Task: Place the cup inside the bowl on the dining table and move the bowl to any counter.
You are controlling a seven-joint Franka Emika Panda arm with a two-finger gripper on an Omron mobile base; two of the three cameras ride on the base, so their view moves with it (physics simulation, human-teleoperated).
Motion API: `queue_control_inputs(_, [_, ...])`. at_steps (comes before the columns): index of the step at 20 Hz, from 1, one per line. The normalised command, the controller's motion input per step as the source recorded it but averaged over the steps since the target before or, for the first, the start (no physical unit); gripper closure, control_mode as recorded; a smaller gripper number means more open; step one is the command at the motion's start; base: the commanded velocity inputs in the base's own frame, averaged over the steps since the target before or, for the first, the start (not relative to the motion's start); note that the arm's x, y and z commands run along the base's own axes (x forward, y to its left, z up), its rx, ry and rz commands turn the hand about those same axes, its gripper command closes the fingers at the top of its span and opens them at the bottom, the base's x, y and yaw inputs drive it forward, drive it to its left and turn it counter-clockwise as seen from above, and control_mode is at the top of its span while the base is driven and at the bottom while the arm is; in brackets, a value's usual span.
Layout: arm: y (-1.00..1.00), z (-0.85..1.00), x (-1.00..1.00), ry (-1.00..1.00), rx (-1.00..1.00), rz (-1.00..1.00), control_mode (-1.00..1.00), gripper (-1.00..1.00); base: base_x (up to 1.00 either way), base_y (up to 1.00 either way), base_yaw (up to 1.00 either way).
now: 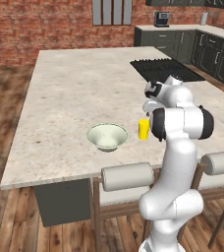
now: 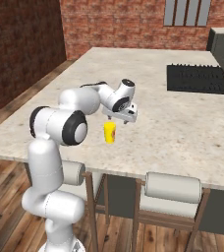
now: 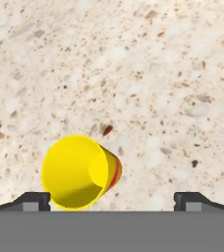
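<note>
Yellow narrow cup stands below spread fingers; left base view adds pale round ceramic bowl near counter edge.

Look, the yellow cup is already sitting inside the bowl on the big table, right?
Not quite. The yellow cup stands on the big table beside the bowl, not inside it. The left base view shows the gap between them.
</note>
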Motion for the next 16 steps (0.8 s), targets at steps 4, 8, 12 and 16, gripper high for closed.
queue_control_inputs(4, [0.0, -0.03, 0.15, 0.0, 0.0, 0.0, -1.0, -1.0, 0.0, 0.0, 0.0])
queue_control_inputs(8, [0.0, -0.05, 0.1, 0.0, 0.0, 0.0, -1.0, -1.0, 0.0, 0.0, 0.0])
queue_control_inputs(12, [0.0, -0.12, 0.0, 0.0, 0.02, 0.0, -1.0, -1.0, 0.0, 0.0, 0.0])
queue_control_inputs(16, [0.0, -0.2, 0.0, 0.0, 0.04, 0.0, -1.0, -1.0, 0.0, 0.0, 0.0])
